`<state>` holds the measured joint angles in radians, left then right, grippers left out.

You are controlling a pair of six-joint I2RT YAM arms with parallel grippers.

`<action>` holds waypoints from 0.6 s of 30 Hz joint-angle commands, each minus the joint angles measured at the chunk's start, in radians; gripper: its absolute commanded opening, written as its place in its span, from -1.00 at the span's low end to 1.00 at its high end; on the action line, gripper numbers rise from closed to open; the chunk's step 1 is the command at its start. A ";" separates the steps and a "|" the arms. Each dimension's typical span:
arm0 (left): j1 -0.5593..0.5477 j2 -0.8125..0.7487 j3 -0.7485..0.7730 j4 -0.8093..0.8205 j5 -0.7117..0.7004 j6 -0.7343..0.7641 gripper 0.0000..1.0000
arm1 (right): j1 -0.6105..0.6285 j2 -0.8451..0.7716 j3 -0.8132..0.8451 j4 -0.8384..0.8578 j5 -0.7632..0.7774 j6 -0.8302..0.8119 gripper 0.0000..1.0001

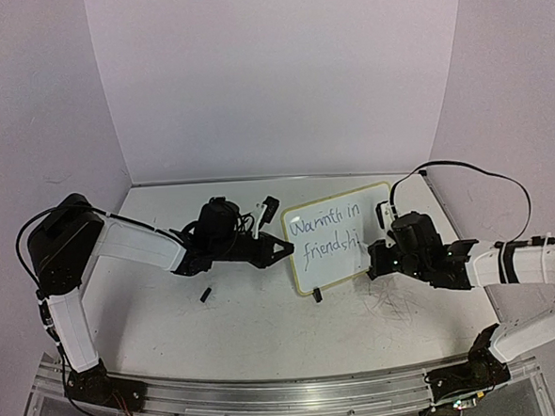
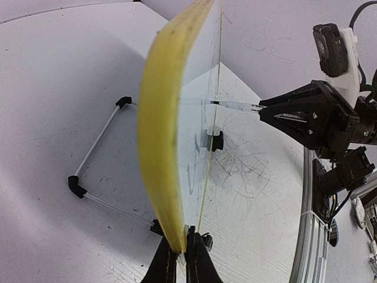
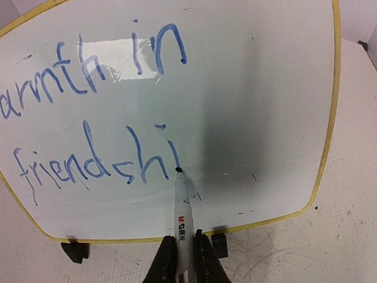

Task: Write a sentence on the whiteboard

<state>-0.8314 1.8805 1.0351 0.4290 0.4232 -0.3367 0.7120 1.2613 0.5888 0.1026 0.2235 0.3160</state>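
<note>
Blue cursive, the sentence [image 1: 324, 228], reads "Warmth in friendshi" on the whiteboard [image 1: 333, 271], which stands propped on the table [image 1: 247, 323]. Left gripper [image 2: 182, 250] is clamped on the whiteboard's yellow edge. Right gripper [image 3: 184, 247] pinches a marker [image 3: 181, 215], its tip touching the whiteboard just after the last "i".

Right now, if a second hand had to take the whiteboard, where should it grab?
Probably the top long edge of the whiteboard, from above and behind. The board stands on its clipped edge and is thin, so a hand can straddle the yellow frame there, clear of the sentence, the marker and the left gripper pinching its side edge.
</note>
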 commanded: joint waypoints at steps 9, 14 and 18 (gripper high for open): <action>-0.012 0.026 0.002 -0.157 -0.015 0.053 -1.00 | -0.004 -0.070 0.028 0.002 0.045 0.001 -1.00; -0.012 0.022 0.002 -0.159 -0.017 0.056 -1.00 | -0.007 -0.045 0.043 0.019 0.054 -0.011 -1.00; -0.012 0.023 -0.002 -0.160 -0.019 0.056 -1.00 | -0.012 -0.028 0.058 0.031 0.053 -0.025 -1.00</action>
<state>-0.8314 1.8805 1.0409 0.4187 0.4236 -0.3363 0.7096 1.2131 0.5931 0.0962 0.2480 0.3116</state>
